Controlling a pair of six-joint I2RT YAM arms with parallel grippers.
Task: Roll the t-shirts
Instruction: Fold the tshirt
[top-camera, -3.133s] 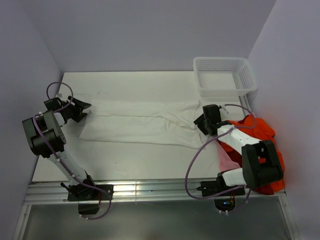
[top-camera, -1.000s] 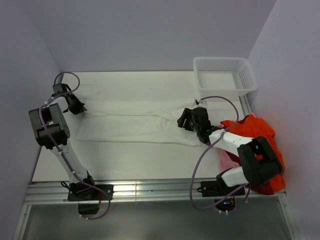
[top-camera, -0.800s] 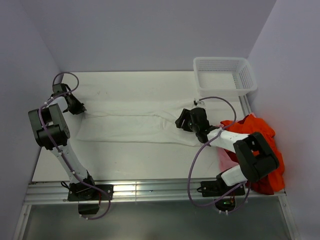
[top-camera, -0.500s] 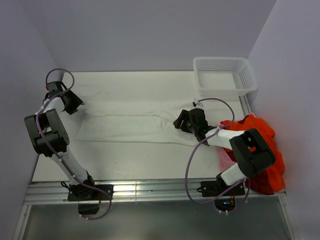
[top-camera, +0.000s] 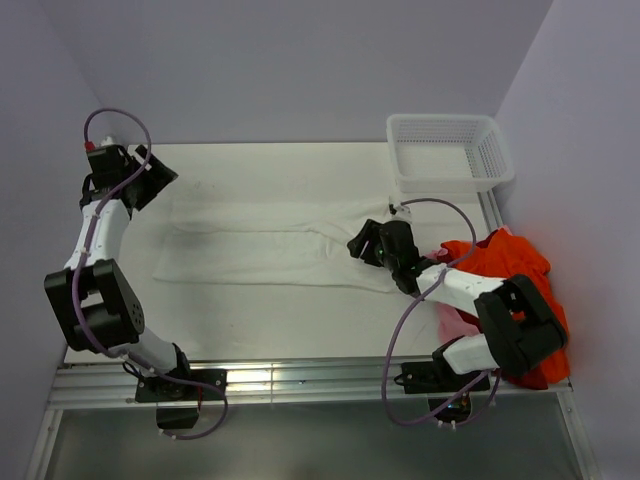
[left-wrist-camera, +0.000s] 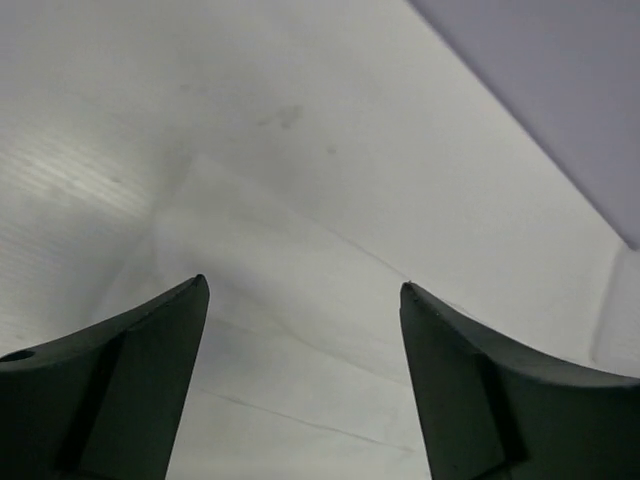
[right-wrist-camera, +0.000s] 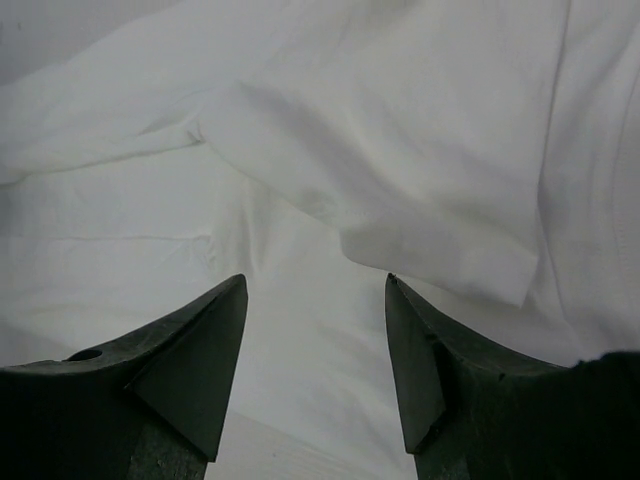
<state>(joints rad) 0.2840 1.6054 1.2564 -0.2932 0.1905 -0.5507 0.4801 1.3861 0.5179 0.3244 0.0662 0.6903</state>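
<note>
A white t-shirt (top-camera: 270, 243) lies folded in a long band across the middle of the table. My left gripper (top-camera: 150, 180) is open and empty, raised above the shirt's far left corner; the left wrist view shows that corner of the shirt (left-wrist-camera: 290, 300) between its fingers. My right gripper (top-camera: 362, 243) is open and empty, low over the shirt's rumpled right end (right-wrist-camera: 400, 150). A pile of orange-red t-shirts (top-camera: 510, 275) lies at the right edge, beside the right arm.
A white plastic mesh basket (top-camera: 450, 150) stands at the back right corner. Purple walls close in the left, back and right sides. A metal rail (top-camera: 300, 380) runs along the near edge by the arm bases.
My left gripper has lifted off the shirt's left edge and moved up toward the back left. My right gripper has moved a little further left over the shirt's right end.
</note>
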